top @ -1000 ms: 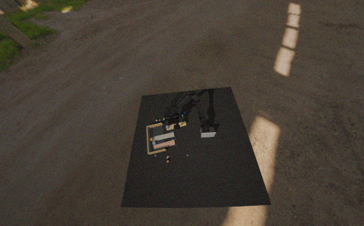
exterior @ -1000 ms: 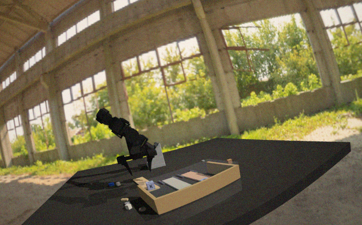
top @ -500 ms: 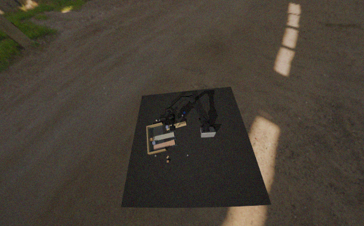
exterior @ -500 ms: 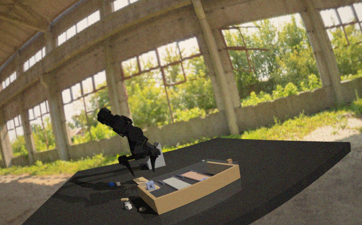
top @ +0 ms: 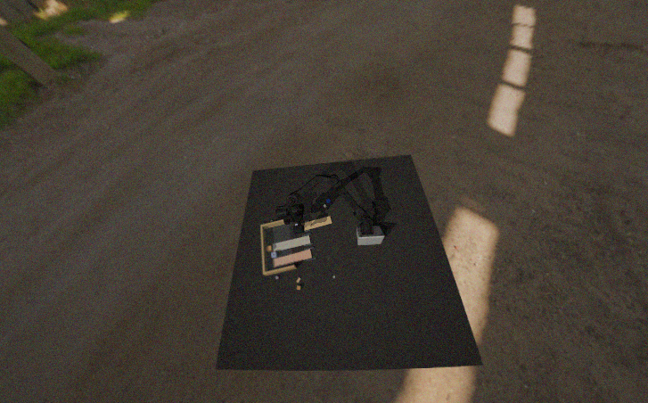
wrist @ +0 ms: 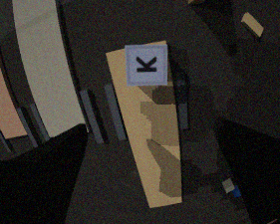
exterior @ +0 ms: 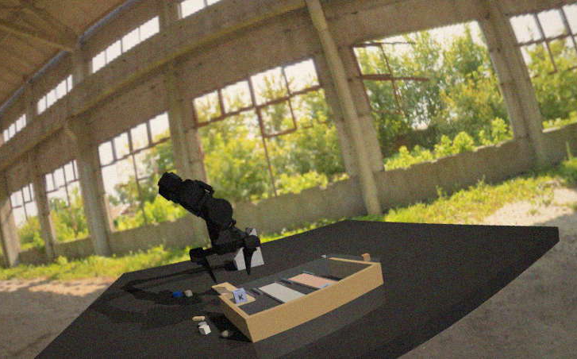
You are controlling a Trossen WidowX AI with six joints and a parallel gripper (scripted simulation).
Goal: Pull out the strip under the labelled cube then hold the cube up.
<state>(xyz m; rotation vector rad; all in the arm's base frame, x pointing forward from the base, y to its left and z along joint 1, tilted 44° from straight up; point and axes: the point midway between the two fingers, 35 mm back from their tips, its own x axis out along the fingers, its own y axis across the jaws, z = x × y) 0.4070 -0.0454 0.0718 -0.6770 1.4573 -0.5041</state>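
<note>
The labelled cube, pale blue with a black K, rests on the far end of the tan wooden strip. Gripper and arm hide the cube in the top view. The tan strip sticks out past the tray's open side, farther than the cream strip and the pink strip. My gripper is wide open and empty, above the tan strip, one finger on either side of it in the wrist view.
The tray has low wooden walls. Dark guide rails flank the strips. A white block and a blue block lie beside the tray. A tan piece lies outside its near corner.
</note>
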